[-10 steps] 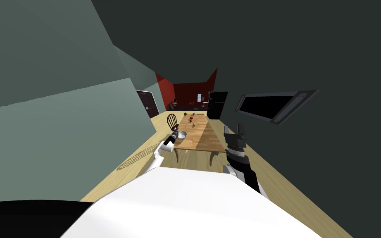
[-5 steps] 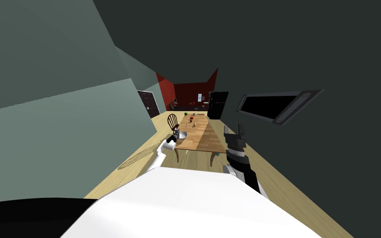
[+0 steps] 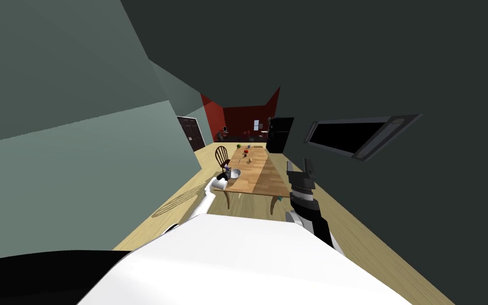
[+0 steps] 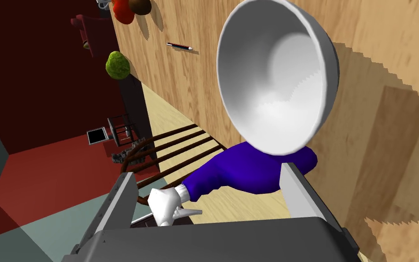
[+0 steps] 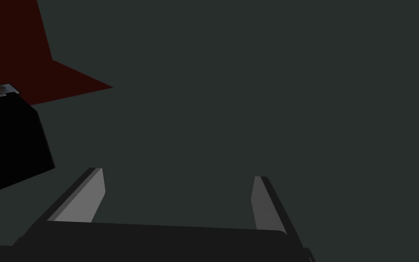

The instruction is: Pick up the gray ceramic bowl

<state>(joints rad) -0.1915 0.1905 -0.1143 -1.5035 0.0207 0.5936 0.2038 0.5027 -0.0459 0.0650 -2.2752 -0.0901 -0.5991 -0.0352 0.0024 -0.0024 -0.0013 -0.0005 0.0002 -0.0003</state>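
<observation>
Bowl [image 4: 276,77] is seen just beyond the wide-open left gripper [image 4: 208,172]; approach is judged in hand, rim to be straddled next, blue object [image 4: 249,170] avoided.

My left pincer [image 4: 208,172] hangs at the edge of a long wooden table [image 3: 253,172], and a dark spindle-back chair [image 3: 221,155] stands just beside it. A pale plank floor [image 3: 184,196] runs beneath. On the pincer's outer side rises a grey-green wall [image 3: 79,148]. Across the table from it, a dark grey wall [image 3: 396,79] carries a grey-framed black window [image 3: 357,135]. Far ahead are a red wall [image 3: 243,114], a dark door [image 3: 191,132] and a black cabinet [image 3: 279,134].
</observation>
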